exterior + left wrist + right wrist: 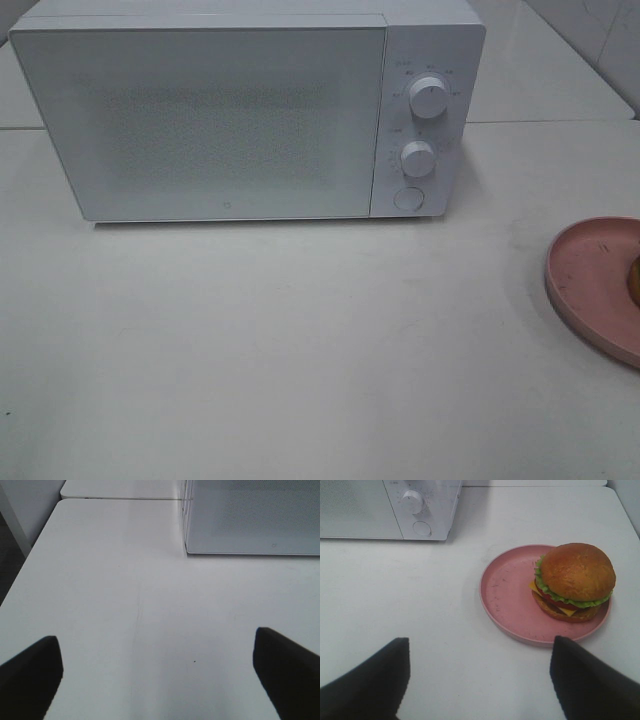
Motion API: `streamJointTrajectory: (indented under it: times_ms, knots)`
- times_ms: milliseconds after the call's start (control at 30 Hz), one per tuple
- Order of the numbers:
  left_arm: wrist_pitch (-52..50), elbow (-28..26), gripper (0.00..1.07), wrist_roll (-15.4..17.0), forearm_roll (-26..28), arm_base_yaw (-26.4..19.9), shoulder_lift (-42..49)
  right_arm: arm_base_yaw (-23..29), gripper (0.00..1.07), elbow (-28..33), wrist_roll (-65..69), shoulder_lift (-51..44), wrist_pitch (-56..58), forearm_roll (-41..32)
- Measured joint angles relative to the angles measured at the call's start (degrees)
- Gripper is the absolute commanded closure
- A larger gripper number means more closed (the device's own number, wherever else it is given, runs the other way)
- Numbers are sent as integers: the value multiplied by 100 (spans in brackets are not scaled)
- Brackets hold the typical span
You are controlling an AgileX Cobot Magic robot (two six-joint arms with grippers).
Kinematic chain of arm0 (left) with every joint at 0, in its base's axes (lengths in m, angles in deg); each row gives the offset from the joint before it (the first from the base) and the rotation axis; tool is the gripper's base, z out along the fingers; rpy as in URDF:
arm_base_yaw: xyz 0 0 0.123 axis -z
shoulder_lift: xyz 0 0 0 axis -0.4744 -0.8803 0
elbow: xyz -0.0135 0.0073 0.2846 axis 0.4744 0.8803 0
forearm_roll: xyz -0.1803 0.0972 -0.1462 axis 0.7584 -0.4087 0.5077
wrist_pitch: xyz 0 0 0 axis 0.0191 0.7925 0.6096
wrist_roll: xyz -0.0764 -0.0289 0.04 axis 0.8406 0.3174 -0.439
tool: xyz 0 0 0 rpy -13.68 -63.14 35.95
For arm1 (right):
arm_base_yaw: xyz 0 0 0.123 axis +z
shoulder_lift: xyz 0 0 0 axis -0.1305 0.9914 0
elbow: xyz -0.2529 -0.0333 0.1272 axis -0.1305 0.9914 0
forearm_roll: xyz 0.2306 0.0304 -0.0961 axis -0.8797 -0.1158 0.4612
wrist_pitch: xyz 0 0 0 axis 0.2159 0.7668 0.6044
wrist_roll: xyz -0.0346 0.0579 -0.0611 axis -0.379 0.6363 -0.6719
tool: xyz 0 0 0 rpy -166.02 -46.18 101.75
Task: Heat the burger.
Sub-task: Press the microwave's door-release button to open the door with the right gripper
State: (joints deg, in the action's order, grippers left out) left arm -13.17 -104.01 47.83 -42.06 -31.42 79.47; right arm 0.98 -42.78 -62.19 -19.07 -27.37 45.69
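Left gripper (156, 647): jaws spread wide, nothing between them, only bare table (150, 580) below.
Microwave (200, 120): ahead of the left gripper, door shut.
Right gripper (480, 650): jaws spread, empty.
Burger (576, 582): just ahead of the right gripper, off-centre on the pink plate (505, 592).
Why so: I judge the door must open first. The left arm faces it, and the right stands ready by the plate.
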Motion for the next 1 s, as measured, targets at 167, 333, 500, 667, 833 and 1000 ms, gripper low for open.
streamJointTrajectory:
  times_ms: [167, 333, 500, 667, 833, 1000]
  knots:
    - [0, 0, 9, 0, 0, 0, 0, 0, 33, 0, 0, 0, 0, 0]
    - [0, 0, 9, 0, 0, 0, 0, 0, 33, 0, 0, 0, 0, 0]
    - [0, 0, 9, 0, 0, 0, 0, 0, 33, 0, 0, 0, 0, 0]
    - [0, 0, 9, 0, 0, 0, 0, 0, 33, -11, 0, 0, -11, 0]
    - [0, 0, 9, 0, 0, 0, 0, 0, 33, -74, 6, 11, -183, 0]
    - [0, 0, 9, 0, 0, 0, 0, 0, 33, -74, 6, 344, -235, 0]
